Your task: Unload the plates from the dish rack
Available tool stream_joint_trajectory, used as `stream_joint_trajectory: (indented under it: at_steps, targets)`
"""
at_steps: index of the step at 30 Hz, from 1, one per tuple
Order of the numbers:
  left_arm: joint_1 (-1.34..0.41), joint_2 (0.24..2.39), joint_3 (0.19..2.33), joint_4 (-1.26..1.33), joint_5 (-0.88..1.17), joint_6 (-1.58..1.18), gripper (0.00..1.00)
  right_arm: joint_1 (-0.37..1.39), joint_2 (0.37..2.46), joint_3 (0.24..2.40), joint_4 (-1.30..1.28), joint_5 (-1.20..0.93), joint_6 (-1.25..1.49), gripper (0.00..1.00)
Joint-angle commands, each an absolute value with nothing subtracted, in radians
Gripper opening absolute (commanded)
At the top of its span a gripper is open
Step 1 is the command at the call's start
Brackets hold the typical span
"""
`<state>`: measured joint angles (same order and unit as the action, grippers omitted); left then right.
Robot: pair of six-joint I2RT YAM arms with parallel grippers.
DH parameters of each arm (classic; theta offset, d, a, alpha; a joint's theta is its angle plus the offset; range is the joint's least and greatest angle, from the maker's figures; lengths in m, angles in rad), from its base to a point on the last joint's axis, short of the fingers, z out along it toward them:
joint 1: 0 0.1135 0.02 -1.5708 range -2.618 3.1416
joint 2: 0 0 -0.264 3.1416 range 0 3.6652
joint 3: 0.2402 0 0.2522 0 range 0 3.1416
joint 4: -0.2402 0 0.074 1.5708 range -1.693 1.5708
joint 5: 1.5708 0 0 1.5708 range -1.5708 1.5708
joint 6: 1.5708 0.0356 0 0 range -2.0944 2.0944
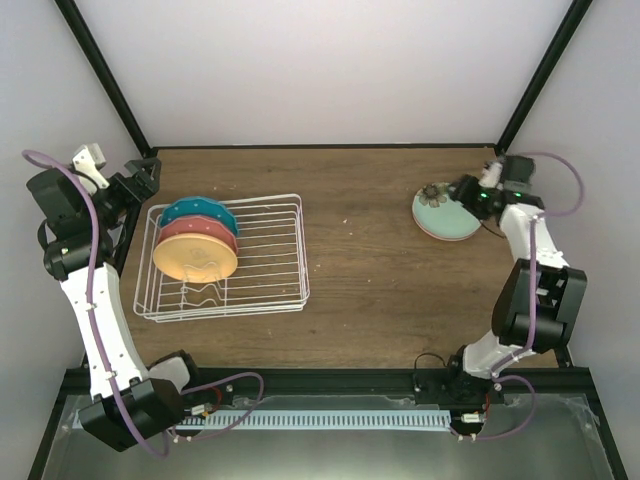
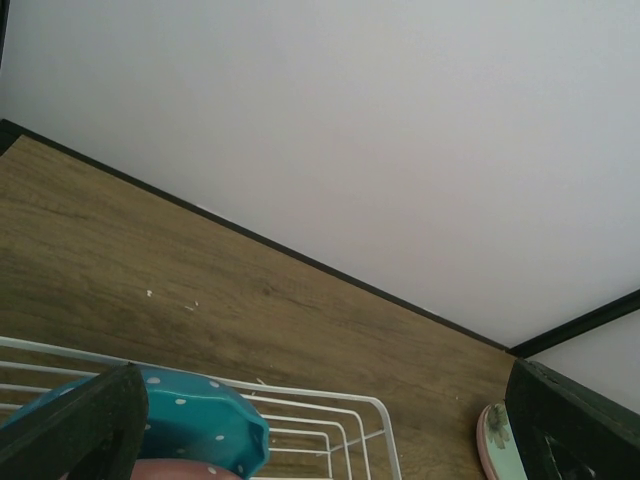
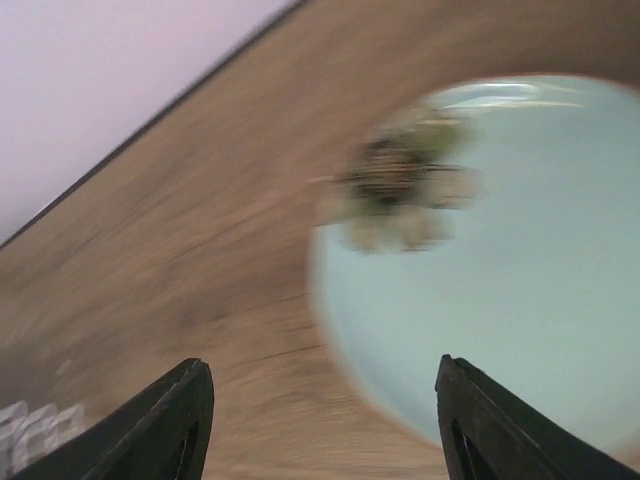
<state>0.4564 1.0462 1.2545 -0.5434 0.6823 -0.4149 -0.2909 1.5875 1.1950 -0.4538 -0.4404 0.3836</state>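
Dish rack [image 1: 275, 262] was set at 9 o'clock on the wood table [image 1: 370, 270], white walls [image 1: 320, 70] around; left gripper [image 1: 143, 178] and right gripper [image 3: 322, 362] were spread, empty.

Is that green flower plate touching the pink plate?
Touching. The top view shows the green plate lying flat on the pink plate, whose rim peeks out along its near edge.

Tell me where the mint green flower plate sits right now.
In the top view, the mint green plate lies flat at the far right of the table, beside the right pincer, well away from the dish rack on the left.
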Motion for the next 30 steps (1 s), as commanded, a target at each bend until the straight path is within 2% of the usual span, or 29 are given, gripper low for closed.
stream_joint_trajectory:
  at_steps: [1, 5, 8, 14, 22, 30]
  targets:
    - [0.456, 1.048, 1.273, -0.553, 0.678, -0.404, 1.0, 0.007, 1.487, 1.264, -0.293, -0.623, 0.245, 0.63]
    - [0.456, 1.052, 1.273, -0.553, 0.676, -0.412, 1.0, 0.307, 1.471, 1.261, -0.106, -0.608, 0.151, 0.63]
    - [0.455, 1.058, 1.28, -0.555, 0.678, -0.419, 1.0, 0.45, 1.509, 1.236, 0.028, -0.586, 0.093, 0.62]
    - [0.455, 1.058, 1.297, -0.571, 0.671, -0.411, 1.0, 0.7, 1.664, 1.312, 0.117, -0.536, -0.095, 0.61]
    - [0.454, 1.027, 1.285, -0.596, 0.667, -0.379, 1.0, 0.874, 1.869, 1.497, 0.121, -0.469, -0.206, 0.55]
    - [0.455, 1.008, 1.267, -0.598, 0.678, -0.369, 1.0, 0.967, 1.956, 1.581, 0.11, -0.426, -0.241, 0.51]
